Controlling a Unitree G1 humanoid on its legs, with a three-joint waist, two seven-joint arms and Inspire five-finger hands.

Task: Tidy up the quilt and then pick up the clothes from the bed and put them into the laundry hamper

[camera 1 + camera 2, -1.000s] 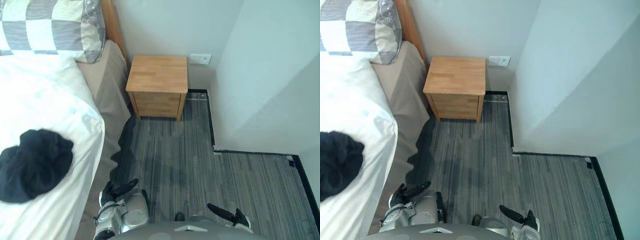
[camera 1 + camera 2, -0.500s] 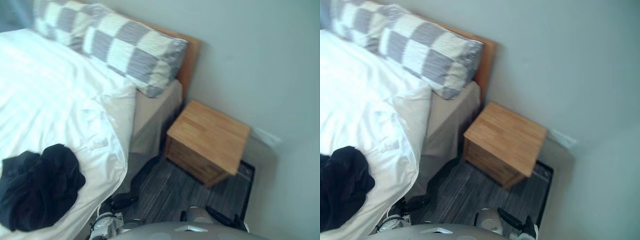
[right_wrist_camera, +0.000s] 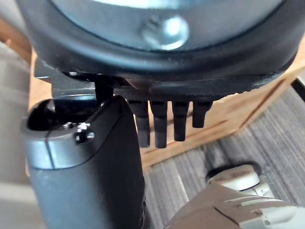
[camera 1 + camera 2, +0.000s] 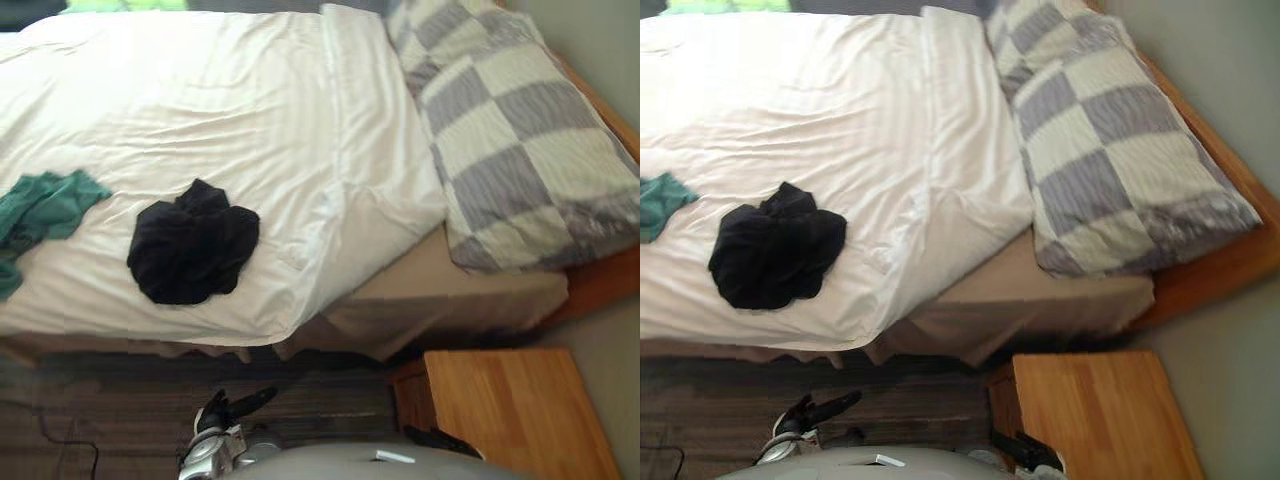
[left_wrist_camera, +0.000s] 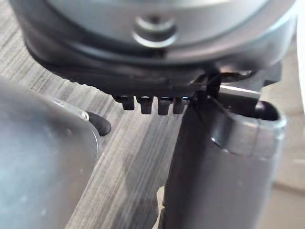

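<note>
Quilt (image 4: 200,100), black clothes (image 4: 193,255) atop, nightstand (image 4: 510,410) nearby, left hand (image 4: 232,408), right hand (image 4: 440,439), fingers (image 3: 159,121) apart

A wooden nightstand (image 4: 510,410) stands on grey striped floor (image 4: 120,400) beside the bed's wooden headboard (image 4: 1220,265).

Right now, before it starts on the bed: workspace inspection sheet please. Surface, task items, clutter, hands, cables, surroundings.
Surface: white quilt mostly flat; its corner by the checked pillows is rumpled, baring a tan sheet.
Job's things: black clothes bunched near the quilt's near edge; green garment toward the foot, apart from them.
Clutter: nothing seen.
Hands: left hand high over the floor, right hand beside the nightstand; fingers straight, holding nothing.
Cables: nothing seen on the quilt.
Surroundings: wooden headboard, wooden nightstand at the bed's head, grey striped floor.
</note>
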